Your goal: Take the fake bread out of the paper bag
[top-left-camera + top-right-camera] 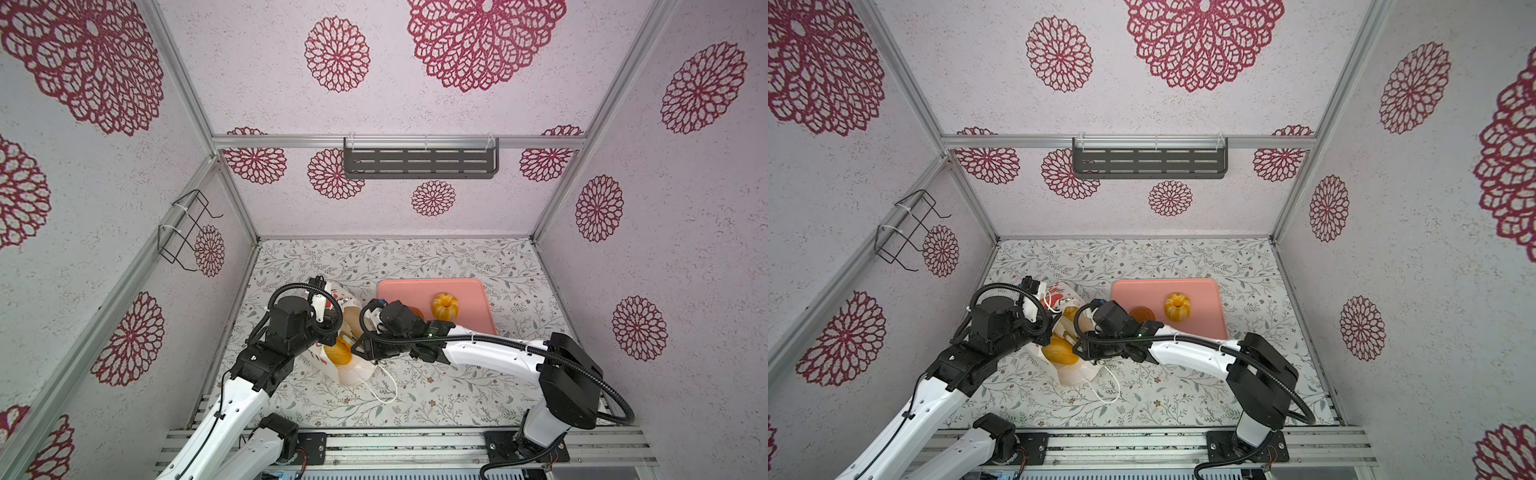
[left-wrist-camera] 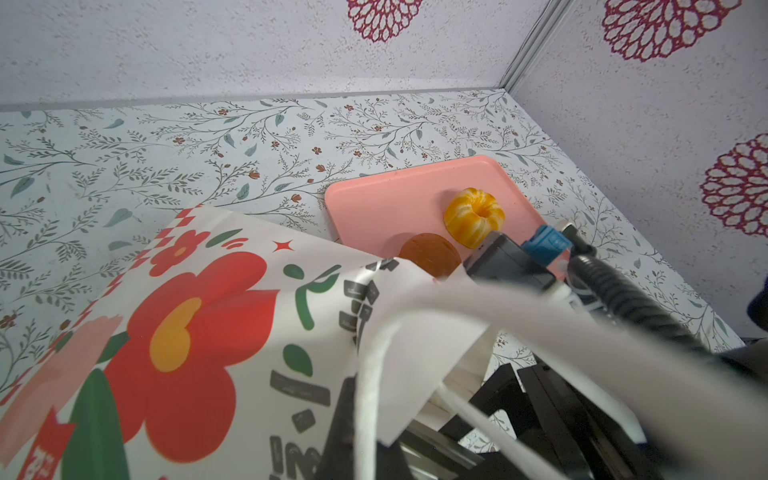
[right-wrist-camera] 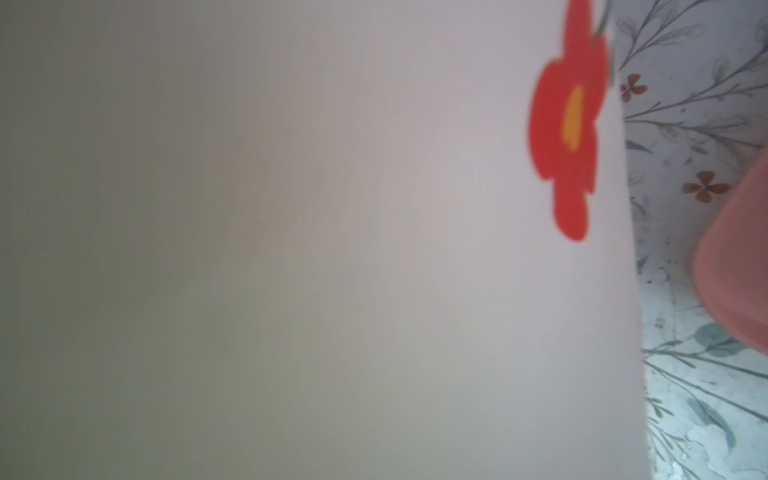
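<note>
The white paper bag (image 1: 353, 374) (image 1: 1073, 372) with its red flower print (image 2: 187, 332) lies tilted between my two arms. A yellow-orange loaf of fake bread (image 1: 338, 353) (image 1: 1061, 353) shows in its open mouth. My left gripper (image 2: 361, 432) is shut on the bag's rim beside a cord handle. My right gripper (image 1: 360, 348) (image 1: 1086, 347) is at the bag's mouth next to the loaf, and its jaws are hidden. The bag's wall (image 3: 374, 249) fills the right wrist view. A ridged ring bun (image 1: 444, 306) (image 2: 473, 216) and a round brown bun (image 1: 1141, 313) (image 2: 430, 253) lie on the pink tray (image 1: 473, 291).
The bag's other cord handle (image 1: 384, 386) trails loose on the floral table in front of the bag. A black wire rack (image 1: 185, 232) hangs on the left wall. A grey slotted shelf (image 1: 419, 160) is fixed to the back wall. The tray's corner (image 3: 739, 270) lies near the bag.
</note>
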Action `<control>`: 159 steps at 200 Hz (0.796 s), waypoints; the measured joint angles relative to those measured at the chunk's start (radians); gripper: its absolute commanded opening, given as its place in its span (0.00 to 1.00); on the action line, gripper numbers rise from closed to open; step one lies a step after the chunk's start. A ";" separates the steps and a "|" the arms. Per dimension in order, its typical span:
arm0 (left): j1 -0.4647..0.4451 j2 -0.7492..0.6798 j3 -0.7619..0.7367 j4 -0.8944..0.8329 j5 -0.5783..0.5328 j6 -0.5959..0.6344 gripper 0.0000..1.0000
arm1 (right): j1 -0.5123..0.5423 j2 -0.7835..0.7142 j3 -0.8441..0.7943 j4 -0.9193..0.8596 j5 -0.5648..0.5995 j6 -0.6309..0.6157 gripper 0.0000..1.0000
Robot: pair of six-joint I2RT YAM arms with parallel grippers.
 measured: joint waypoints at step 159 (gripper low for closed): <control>-0.039 0.014 -0.030 0.099 -0.091 -0.145 0.00 | 0.000 -0.140 -0.043 -0.066 -0.006 0.005 0.00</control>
